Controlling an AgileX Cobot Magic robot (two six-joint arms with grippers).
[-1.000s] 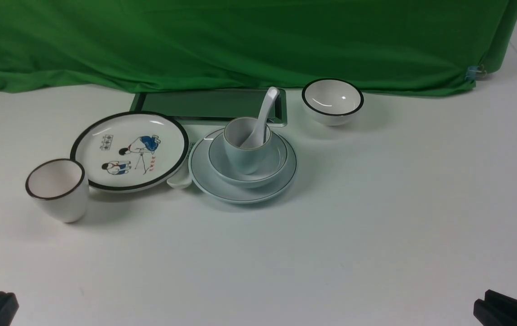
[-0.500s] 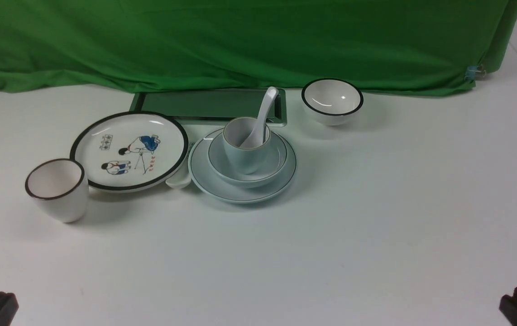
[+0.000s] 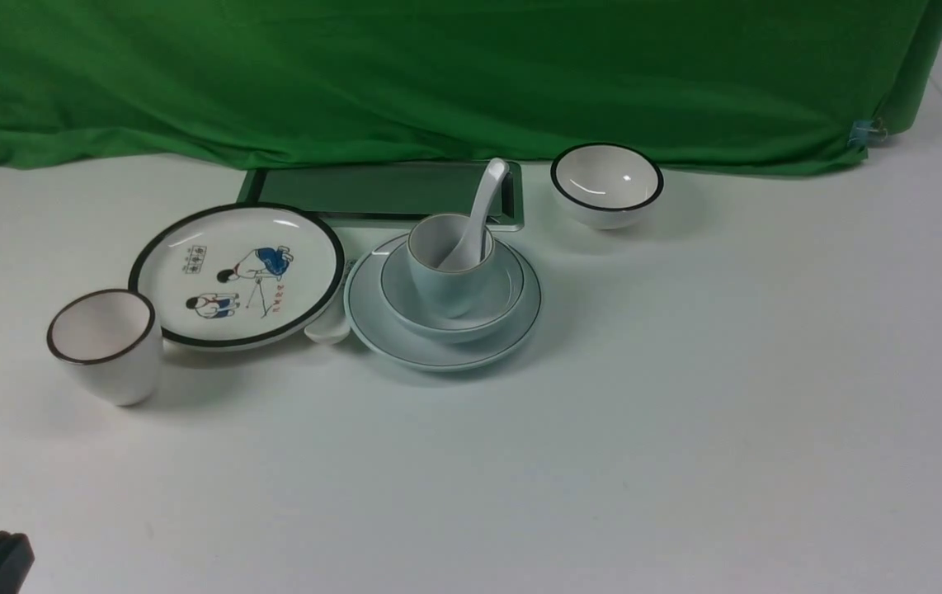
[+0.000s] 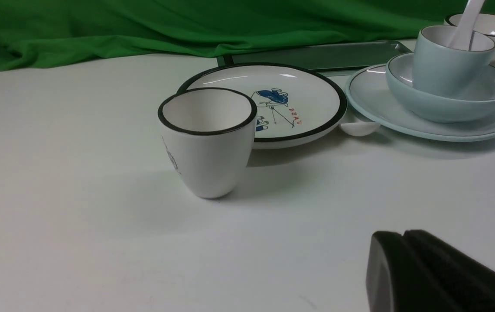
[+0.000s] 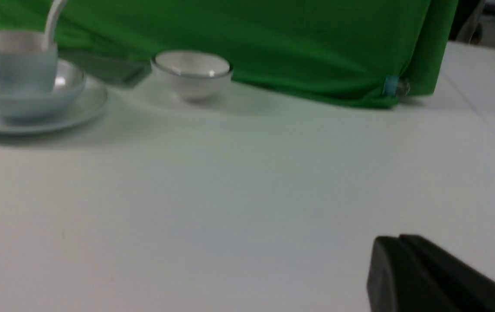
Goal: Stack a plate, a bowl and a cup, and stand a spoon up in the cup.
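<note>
The pale blue plate (image 3: 372, 318) lies mid-table with the pale blue bowl (image 3: 504, 289) on it. In the bowl stands the pale blue cup (image 3: 442, 285). The white spoon (image 3: 483, 202) leans in the cup, handle up. My left gripper (image 3: 13, 544) is shut and empty at the near left table edge, far from the stack; its closed tips (image 4: 403, 234) show in the left wrist view. My right gripper (image 5: 397, 238) is shut and empty, seen only in the right wrist view, well to the right of the stack (image 5: 17, 71).
A black-rimmed cartoon plate (image 3: 236, 272) touches the stack's left side, with a second white spoon (image 3: 328, 330) wedged between them. A dark-rimmed white cup (image 3: 104, 346) stands near left. A black-rimmed white bowl (image 3: 605, 186) and a dark tray (image 3: 380, 190) sit before the green cloth (image 3: 438, 74).
My right gripper has drawn back out of the front view at the lower right corner. The stack, spoon and left gripper have not moved.
</note>
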